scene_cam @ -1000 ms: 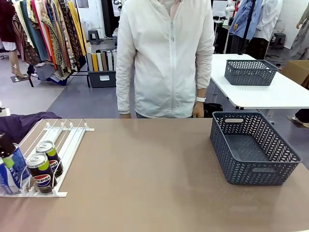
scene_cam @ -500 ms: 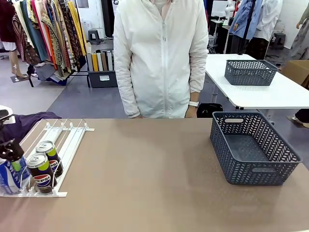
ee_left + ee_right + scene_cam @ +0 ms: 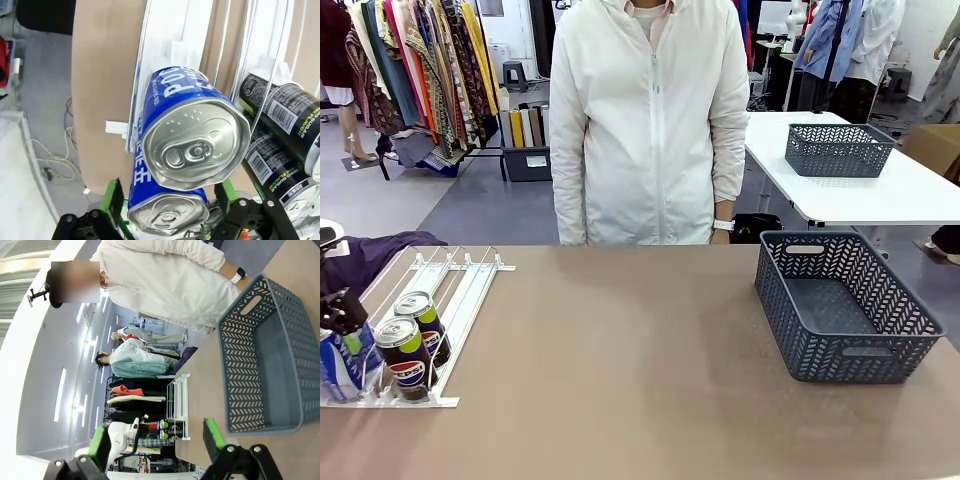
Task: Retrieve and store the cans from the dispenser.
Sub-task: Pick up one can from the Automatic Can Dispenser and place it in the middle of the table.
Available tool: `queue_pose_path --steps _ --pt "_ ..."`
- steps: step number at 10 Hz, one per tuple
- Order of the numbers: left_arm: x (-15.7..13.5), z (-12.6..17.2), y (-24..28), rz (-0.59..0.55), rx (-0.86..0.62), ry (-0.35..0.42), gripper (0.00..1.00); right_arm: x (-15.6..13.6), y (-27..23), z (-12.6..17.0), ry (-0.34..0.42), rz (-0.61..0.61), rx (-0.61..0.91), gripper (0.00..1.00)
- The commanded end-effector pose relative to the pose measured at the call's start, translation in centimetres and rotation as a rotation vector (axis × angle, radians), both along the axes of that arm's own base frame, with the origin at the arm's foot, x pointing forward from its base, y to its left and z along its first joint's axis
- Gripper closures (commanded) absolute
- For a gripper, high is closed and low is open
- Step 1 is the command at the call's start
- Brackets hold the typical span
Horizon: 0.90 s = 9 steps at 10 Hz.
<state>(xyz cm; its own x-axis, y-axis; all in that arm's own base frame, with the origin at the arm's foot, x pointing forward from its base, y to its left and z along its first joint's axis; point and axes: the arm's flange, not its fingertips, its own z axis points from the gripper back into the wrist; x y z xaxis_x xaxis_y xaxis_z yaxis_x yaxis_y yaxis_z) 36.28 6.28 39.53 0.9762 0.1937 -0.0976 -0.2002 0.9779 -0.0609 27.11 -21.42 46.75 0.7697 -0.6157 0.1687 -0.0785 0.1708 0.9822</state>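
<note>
Cans (image 3: 402, 352) crowd the near end of the flat white wire-rail dispenser (image 3: 450, 285), which lies on the brown tabletop (image 3: 620, 390).

In the left wrist view we see the left gripper (image 3: 170, 200) right at that near end. Its green pads (image 3: 113, 199) stand on either side of the nearest blue-and-white drink can (image 3: 167, 214), whose silver top faces us. The pads sit very close to the can's sides, and we cannot tell whether they press on it or stop just short. A second blue-and-white can (image 3: 195, 142) lies just behind it in the same dispenser lane. In the lane beside them we find two black and yellow-green Pepsi cans (image 3: 282, 112), one behind the other.

The right gripper (image 3: 156, 436) hangs well apart from the dispenser, its fingers spread wide around open air.

Well to the right of the dispenser, on the same tabletop, rests a dark grey mesh plastic basket (image 3: 865, 362).

Beyond the dispenser's far end and to its right, a person in a white zipped jacket (image 3: 650, 130) stands at the table's far edge, arms hanging down. Farther still from the dispenser, a second grey mesh basket (image 3: 838, 152) sits on a white table (image 3: 910, 198).
</note>
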Motion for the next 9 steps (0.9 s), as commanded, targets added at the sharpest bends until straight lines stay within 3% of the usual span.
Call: queue_pose_path --steps 1,6,9 --pt "-0.4 0.1 0.2 -0.007 0.012 0.0 1.0 0.2 0.0 0.4 -0.026 -0.007 0.009 0.0" --pt "-0.4 0.3 0.3 0.001 0.033 -0.018 1.0 0.2 0.0 0.4 -0.026 -0.007 0.009 0.0" --pt "-1.5 3.1 -0.4 -0.015 0.046 -0.081 1.0 0.2 0.0 0.4 -0.026 -0.007 0.009 0.0"
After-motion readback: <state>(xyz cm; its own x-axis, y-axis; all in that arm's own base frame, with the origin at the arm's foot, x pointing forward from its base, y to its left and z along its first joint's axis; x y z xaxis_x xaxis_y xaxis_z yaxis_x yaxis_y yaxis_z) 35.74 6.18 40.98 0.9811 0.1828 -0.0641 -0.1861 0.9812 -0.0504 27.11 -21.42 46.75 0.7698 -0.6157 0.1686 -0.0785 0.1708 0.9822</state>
